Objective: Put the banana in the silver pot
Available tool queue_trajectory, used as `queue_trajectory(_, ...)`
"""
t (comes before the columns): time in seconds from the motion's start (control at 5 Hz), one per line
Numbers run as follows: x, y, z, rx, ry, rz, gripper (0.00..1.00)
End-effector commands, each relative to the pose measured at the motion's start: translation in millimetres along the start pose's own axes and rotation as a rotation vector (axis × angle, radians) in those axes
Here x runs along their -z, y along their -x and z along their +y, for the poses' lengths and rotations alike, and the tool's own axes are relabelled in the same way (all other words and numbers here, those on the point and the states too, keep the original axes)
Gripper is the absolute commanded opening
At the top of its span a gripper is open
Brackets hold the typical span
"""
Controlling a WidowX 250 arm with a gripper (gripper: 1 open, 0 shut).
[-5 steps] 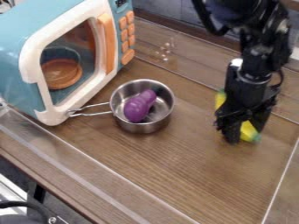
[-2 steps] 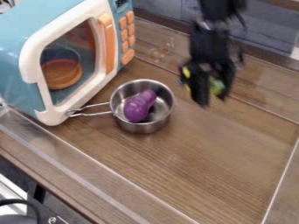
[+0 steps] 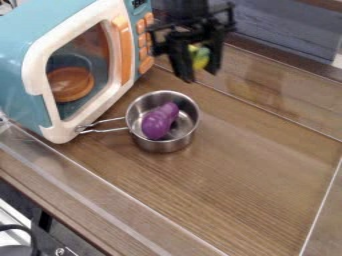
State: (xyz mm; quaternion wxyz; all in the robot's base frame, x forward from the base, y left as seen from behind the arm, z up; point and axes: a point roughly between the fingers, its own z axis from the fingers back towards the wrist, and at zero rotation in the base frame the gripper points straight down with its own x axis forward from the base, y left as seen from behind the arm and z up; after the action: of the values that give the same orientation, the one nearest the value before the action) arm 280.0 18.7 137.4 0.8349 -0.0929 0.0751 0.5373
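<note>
The banana (image 3: 202,56), yellow with a green end, hangs in the air between the black fingers of my gripper (image 3: 195,64), which is shut on it and points mostly downward. It sits above and slightly behind the silver pot (image 3: 173,146), close to the toy microwave's right side. The pot rests on the wooden table with its thin handle (image 3: 96,126) pointing left. A purple lumpy toy vegetable (image 3: 159,122) lies inside it.
A teal and white toy microwave (image 3: 54,35) stands at the left with its door closed and an orange dish (image 3: 70,80) inside. The wooden tabletop (image 3: 254,170) stretches to the right and front, edged by a clear raised border (image 3: 80,200).
My gripper has lifted the banana off the table at the right and carried it up and to the left, from beside the pot to above its far side near the microwave.
</note>
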Motion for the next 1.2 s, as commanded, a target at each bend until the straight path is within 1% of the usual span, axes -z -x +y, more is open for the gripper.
queue_trajectory(0.0,-11.4,-12.7,16.5,0.046,0.060,-0.054,0.00)
queue_trajectory(0.2,-7.2,-25.0,29.2,0.024,0.074,-0.072,0.00)
queue_trajectory(0.6,9.5,-19.0,28.7,-0.093,0.105,-0.105,0.00)
queue_trajectory(1.0,25.0,-22.0,14.8,-0.070,0.134,-0.132,0.00)
